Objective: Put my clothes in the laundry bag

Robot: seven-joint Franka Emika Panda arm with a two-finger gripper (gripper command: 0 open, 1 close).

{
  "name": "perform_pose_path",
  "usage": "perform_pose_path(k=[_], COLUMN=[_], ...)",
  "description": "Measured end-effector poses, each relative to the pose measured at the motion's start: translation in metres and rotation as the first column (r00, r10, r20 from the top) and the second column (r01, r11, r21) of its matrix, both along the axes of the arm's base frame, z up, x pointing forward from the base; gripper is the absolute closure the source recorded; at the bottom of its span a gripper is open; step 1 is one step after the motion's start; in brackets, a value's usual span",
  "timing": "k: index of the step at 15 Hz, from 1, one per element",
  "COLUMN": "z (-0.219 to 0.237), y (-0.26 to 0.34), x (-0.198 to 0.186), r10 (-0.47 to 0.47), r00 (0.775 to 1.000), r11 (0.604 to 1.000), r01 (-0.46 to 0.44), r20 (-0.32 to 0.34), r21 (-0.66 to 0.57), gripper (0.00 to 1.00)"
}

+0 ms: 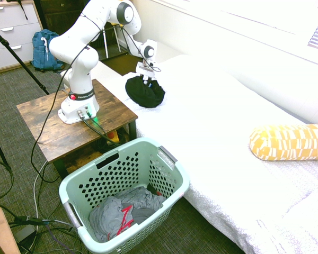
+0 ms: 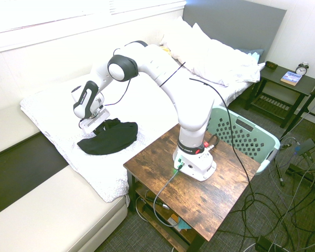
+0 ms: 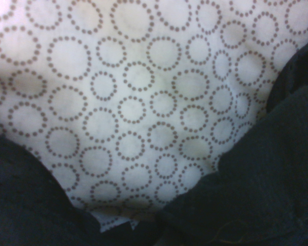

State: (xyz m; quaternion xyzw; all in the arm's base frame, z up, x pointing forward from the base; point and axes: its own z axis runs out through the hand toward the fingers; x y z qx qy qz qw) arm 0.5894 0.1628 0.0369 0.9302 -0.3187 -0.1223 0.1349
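My clothes [image 1: 144, 94], a crumpled black top, lie in a heap on the white bed [image 1: 212, 121] near its corner, also seen in the second exterior view [image 2: 107, 139]. My gripper [image 1: 147, 82] points down and is pressed into the heap's upper edge [image 2: 106, 124]. The wrist view shows black fabric [image 3: 267, 179] along the lower edges over a bedspread printed with dotted circles [image 3: 143, 102]. The laundry bag [image 1: 116, 174], a mint-green perforated basket, stands on the floor beside the bed and the wooden side table [image 1: 47, 121].
A grey garment with red stripes [image 1: 124, 214] lies in the basket. A yellow patterned pillow [image 1: 289, 142] rests further down the bed. White pillows [image 2: 215, 58] lie at the headboard. A nightstand [image 2: 286, 79] carries a clock and a book. A blue backpack [image 1: 45, 50] stands by the drawers.
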Motion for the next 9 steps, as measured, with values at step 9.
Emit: perform_pose_path(k=[9], z=[0.011], y=[-0.001], x=[-0.012], r10=[-0.052], r00=[0.998], r11=[0.999], r01=[0.052], r20=[0.026], r21=[-0.004], gripper=[1.0])
